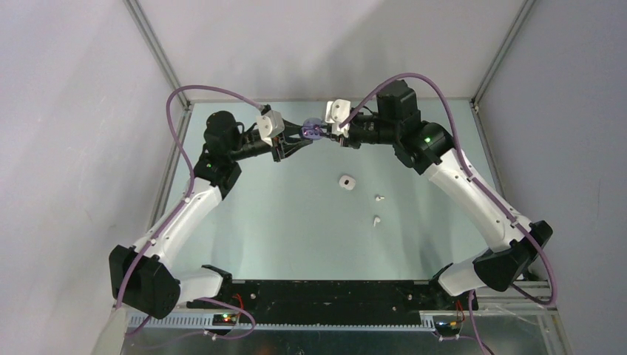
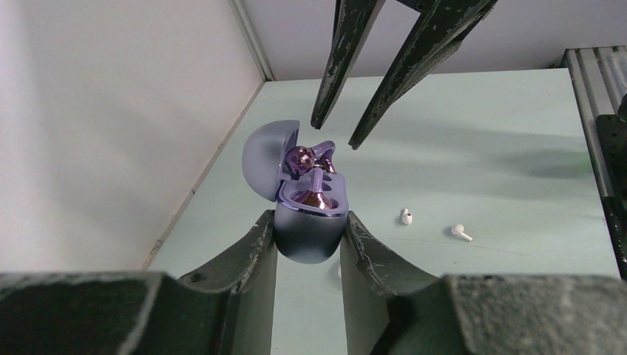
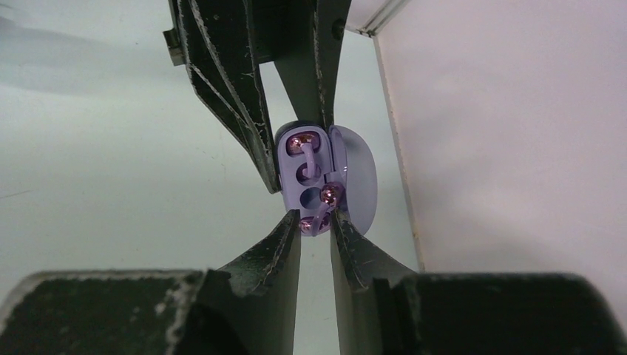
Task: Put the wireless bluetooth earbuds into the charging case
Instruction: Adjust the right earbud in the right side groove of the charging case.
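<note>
My left gripper (image 1: 305, 136) (image 2: 310, 224) is shut on the body of a purple charging case (image 1: 313, 132) (image 2: 309, 238), held up at the back of the table with its lid (image 2: 262, 160) (image 3: 360, 177) swung open. One purple earbud (image 3: 304, 152) sits in its socket. A second purple earbud (image 2: 302, 158) (image 3: 326, 203) lies askew across the other socket, against the lid. My right gripper (image 1: 323, 131) (image 3: 314, 217) hovers just over it, its tips a little apart and open; seen from the left wrist, they hang clear above the earbud. Two white earbuds (image 1: 379, 198) (image 1: 376, 220) lie loose on the table.
A small white case (image 1: 346, 182) stands near the table's middle, left of the white earbuds (image 2: 406, 216) (image 2: 461, 232). White walls close in the back and both sides, and the held case is near the back wall.
</note>
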Robot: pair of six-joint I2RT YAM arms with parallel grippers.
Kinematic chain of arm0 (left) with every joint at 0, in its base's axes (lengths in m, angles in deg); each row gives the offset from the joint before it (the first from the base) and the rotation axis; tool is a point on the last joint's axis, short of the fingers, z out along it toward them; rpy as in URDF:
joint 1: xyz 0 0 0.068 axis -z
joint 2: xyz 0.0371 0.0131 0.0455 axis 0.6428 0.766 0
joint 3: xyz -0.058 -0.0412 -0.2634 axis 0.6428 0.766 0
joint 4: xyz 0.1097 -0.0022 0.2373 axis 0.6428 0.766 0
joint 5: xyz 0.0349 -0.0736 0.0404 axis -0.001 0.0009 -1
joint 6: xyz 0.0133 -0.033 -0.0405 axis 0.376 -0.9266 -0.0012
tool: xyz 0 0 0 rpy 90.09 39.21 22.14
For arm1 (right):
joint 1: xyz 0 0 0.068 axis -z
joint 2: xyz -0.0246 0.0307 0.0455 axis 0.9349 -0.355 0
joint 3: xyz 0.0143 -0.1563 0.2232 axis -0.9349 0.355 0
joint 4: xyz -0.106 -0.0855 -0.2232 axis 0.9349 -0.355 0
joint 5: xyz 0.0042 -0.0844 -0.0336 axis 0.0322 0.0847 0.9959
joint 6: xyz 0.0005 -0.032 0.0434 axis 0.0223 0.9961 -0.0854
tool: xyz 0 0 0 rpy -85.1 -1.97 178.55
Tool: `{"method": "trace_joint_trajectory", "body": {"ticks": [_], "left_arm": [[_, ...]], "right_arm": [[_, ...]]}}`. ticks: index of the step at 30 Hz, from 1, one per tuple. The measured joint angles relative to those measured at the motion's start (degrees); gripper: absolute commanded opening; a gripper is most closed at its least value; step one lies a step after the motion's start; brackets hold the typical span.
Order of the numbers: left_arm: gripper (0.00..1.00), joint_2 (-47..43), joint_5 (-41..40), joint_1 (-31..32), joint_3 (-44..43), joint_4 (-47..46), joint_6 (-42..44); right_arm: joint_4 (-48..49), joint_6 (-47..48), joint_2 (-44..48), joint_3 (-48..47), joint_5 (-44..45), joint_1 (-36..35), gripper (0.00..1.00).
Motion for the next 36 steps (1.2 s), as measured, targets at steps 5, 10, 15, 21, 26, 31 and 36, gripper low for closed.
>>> {"method": "trace_joint_trajectory", "body": {"ticks": [5,10,15,21,26,31,36], "left_arm": [[0.00,0.00,0.00,0.00,0.00,0.00,0.00],[0.00,0.00,0.00,0.00,0.02,0.00,0.00],[0.00,-0.02,-0.02,0.00,0.02,-0.02,0.00],[0.00,-0.11,-0.04,0.00,0.79,-0.42,0.00],[0.00,-0.15,-0.20,0.00,0.96,-0.35,0.00],[0.00,-0.15,-0.20,0.00,1.03,-0.22,-0.04],[0.00,-0.15,-0.20,0.00,1.03,-0.17,-0.04]], "right_arm": [[0.70,0.00,-0.68,0.00,1.68,-0.39,0.23],[1.25,0.04,-1.11,0.04,2.84,-0.76,0.19],[1.25,0.79,-1.11,0.04,3.63,-0.98,0.09],[0.44,2.64,-1.16,0.04,3.78,-0.98,0.00],[-0.68,4.11,-1.16,0.04,3.23,-0.94,0.00],[-1.51,5.55,-1.16,0.04,2.45,-0.81,0.00],[-1.97,6.32,-1.16,0.02,2.21,-0.81,0.00]]}}
